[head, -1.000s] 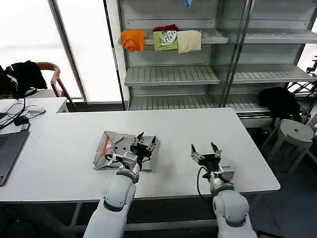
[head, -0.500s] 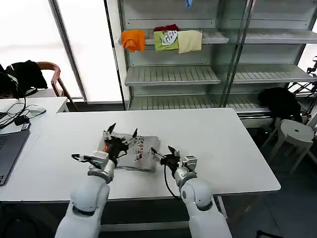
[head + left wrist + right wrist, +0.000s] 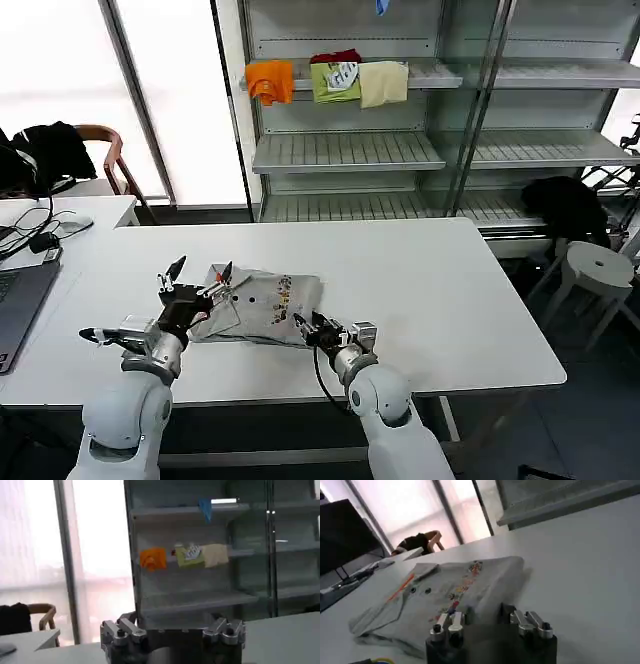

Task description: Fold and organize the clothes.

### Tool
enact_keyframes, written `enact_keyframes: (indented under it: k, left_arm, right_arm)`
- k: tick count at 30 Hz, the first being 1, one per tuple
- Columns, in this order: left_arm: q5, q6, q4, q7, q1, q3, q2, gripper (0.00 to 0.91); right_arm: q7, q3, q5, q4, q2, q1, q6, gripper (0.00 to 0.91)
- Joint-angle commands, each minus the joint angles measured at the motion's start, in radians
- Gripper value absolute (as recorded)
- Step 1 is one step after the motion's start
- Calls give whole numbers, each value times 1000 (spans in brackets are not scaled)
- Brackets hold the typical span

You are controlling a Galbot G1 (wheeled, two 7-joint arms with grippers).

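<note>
Shirt: though already folded into a compact grey bundle, lay flat on the tabletop — shirt, orange collar strip and buttons up, chest print toward the right; judged ready for squaring or lifting.
Left end effector: hovered at the shirt's left edge, fingers spread and released, holding nothing; drawing up and away from the collar side.
Right end effector: sat low at the shirt's near right corner, just beside the fabric; grip state could not be told; placed, by judgement, to slip under that edge.
Pairing: set on opposite sides of the bundle.
Tabletop: white and smooth, bare to the right.
Room: metal shelving at the far side, with orange, green and cream folded garments on an upper shelf; bright windows far left; laptop on the left.
</note>
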State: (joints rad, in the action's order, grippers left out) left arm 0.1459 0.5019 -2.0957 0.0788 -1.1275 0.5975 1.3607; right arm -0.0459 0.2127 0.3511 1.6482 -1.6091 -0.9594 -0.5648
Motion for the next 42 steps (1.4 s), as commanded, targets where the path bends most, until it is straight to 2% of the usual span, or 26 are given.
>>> enact_keyframes:
  k: [1, 7, 13, 18, 23, 26, 27, 28, 31, 33, 34, 35, 39, 42]
  left_arm:
    - [58, 10, -25, 1, -29, 67, -15, 907]
    - [59, 9, -15, 2, -30, 82, -14, 907]
    - [60, 5, -2, 5, -40, 105, -22, 907]
    - [64, -6, -1, 13, -50, 114, -21, 907]
    - [62, -12, 6, 16, -53, 112, -19, 907]
    - [62, -14, 9, 17, -56, 111, -18, 907]
    - [62, -14, 11, 19, -57, 109, -17, 907]
    - [61, -14, 12, 19, -57, 109, -16, 907]
    - [61, -14, 15, 21, -58, 108, -15, 907]
    - [63, -17, 20, 26, -61, 112, -18, 907]
    - [64, -24, 23, 30, -63, 116, -21, 907]
    - [67, -40, 27, 35, -70, 122, -25, 907]
    - [113, -60, 40, 54, -93, 153, -52, 907]
    - [153, -75, 59, 55, -110, 170, -68, 907]
  right_arm:
    - [22, -8, 24, -7, -49, 7, -14, 0]
    - [51, 12, 27, 9, -49, 7, -14, 0]
    - [53, 101, 33, 61, -17, 19, -16, 0]
    - [12, 198, 29, 92, 26, -5, -18, 0]
    - [-16, 236, 28, 106, 64, -42, -17, 0]
    - [-51, 253, 3, 113, 82, -67, -16, 0]
    - [-61, 253, -13, 119, 85, -77, -16, 393]
    - [-74, 253, -27, 121, 86, -81, -16, 907]
    - [-122, 252, -101, 134, 79, -101, -13, 907]
    - [-142, 238, -185, 170, 79, -128, -6, 907]
    - [-143, 234, -210, 183, 80, -138, 4, 907]
    - [-141, 225, -285, 215, 83, -163, 30, 907]
    - [-127, 225, -450, 339, 119, -226, 101, 907]
    - [-87, 268, -470, 395, 157, -253, 150, 907]
